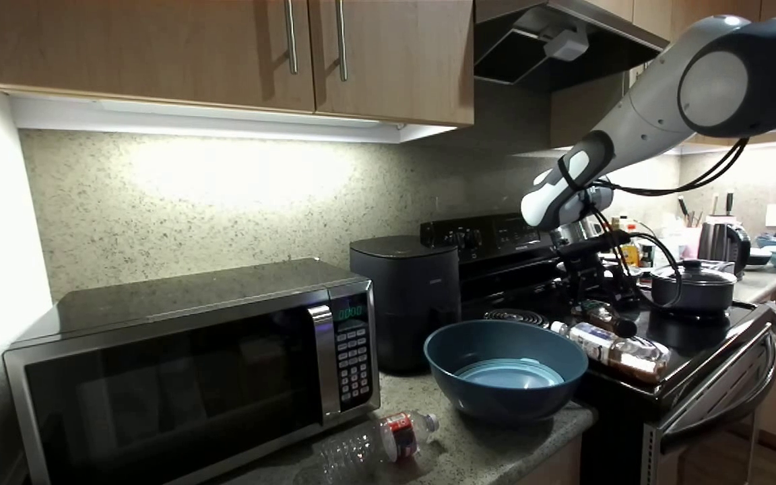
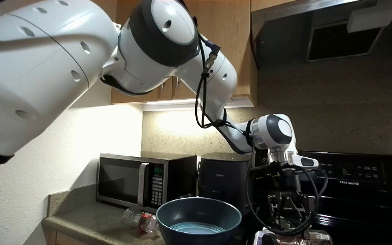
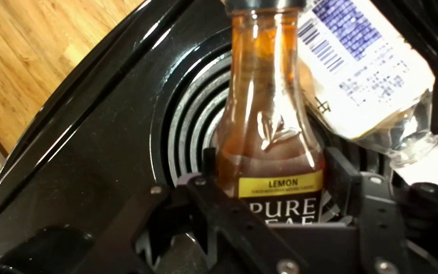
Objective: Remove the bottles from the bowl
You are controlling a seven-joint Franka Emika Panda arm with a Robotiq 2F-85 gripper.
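Note:
The blue bowl (image 1: 506, 406) sits on the counter beside the stove, and no bottle shows inside it in either exterior view. My gripper (image 3: 274, 165) is shut around the body of a brown tea bottle (image 3: 266, 110) with a dark cap and yellow-black label. In an exterior view that bottle (image 1: 602, 315) lies low over the stove under the gripper (image 1: 593, 296). Close beside it, a clear bottle with a white-blue label (image 1: 620, 347) lies on the stove; its white cap shows in the wrist view. A clear bottle with a red label (image 1: 364, 444) lies before the microwave.
The microwave (image 1: 186, 377) and a black air fryer (image 1: 405, 296) stand behind the bowl. A lidded pot (image 1: 694, 289) is on the stove (image 3: 101, 160). Above hang the cabinets (image 1: 152, 54) and range hood (image 1: 563, 40). The counter's front edge runs close to the bowl.

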